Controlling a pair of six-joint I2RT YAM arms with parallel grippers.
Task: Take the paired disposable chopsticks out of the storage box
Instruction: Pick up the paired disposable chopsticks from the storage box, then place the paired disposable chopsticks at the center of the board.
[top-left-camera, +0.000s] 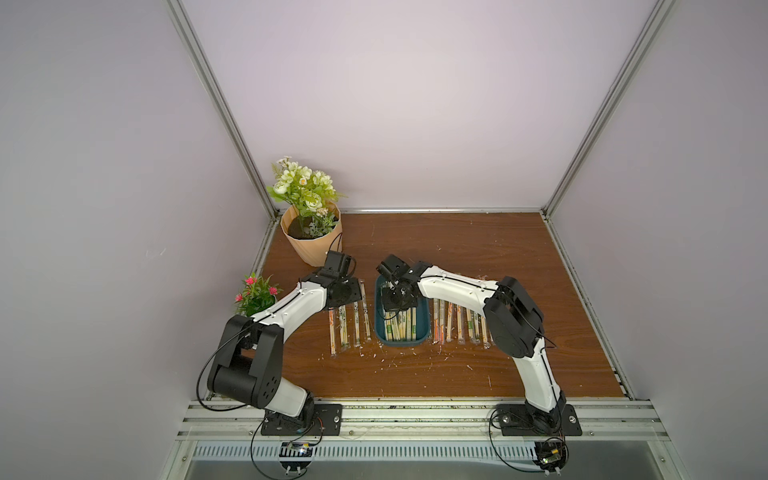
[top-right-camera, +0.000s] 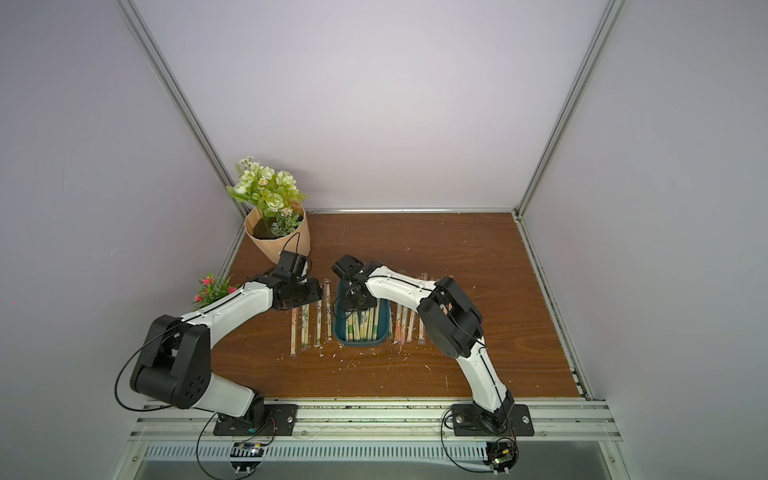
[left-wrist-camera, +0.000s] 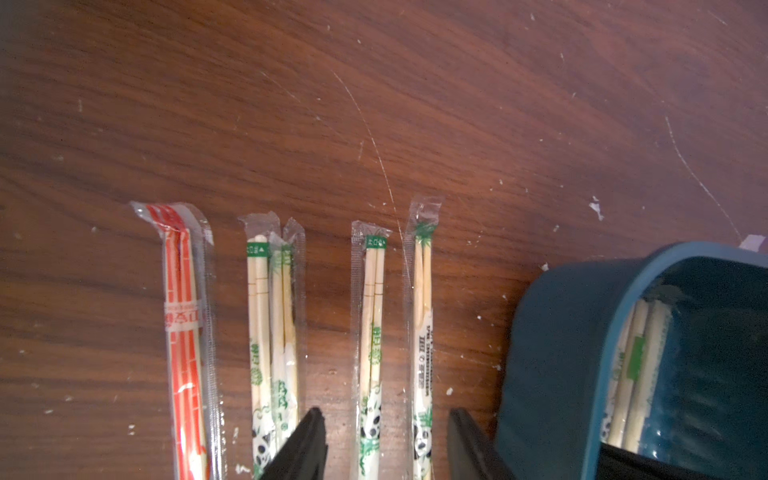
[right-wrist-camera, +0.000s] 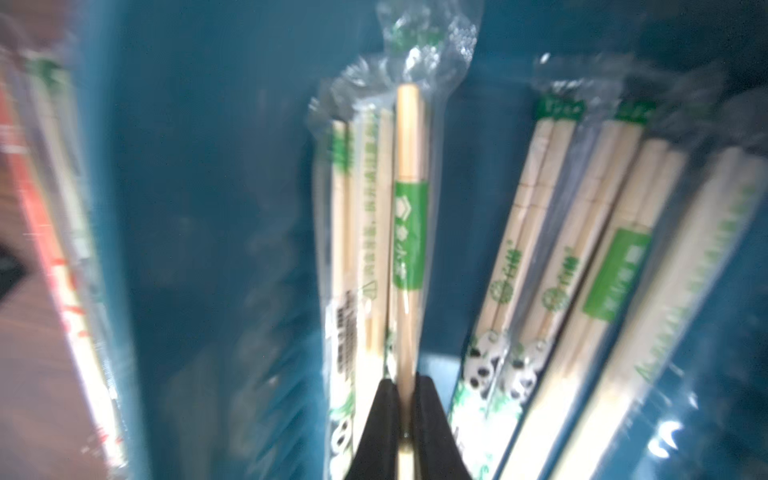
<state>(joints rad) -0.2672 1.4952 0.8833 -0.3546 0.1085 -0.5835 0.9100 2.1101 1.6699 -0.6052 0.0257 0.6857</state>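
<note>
Three pale walls (top-left-camera: 374, 104), scuffed tabletop (top-left-camera: 457, 257), storage box (top-left-camera: 401, 343)

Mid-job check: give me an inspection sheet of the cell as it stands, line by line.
Surface: wooden table, scratched.
Job's things: teal box holds several chopsticks; a left row and a right row lie on the table on either side of it.
Clutter: white flecks; flower pot; pink plant.
Grippers: right gripper shut on a green-band pair in the box; left gripper open, empty, over the left row.
Cables: black cable loops at both arm bases.
Surroundings: pale walls, aluminium frame.
</note>
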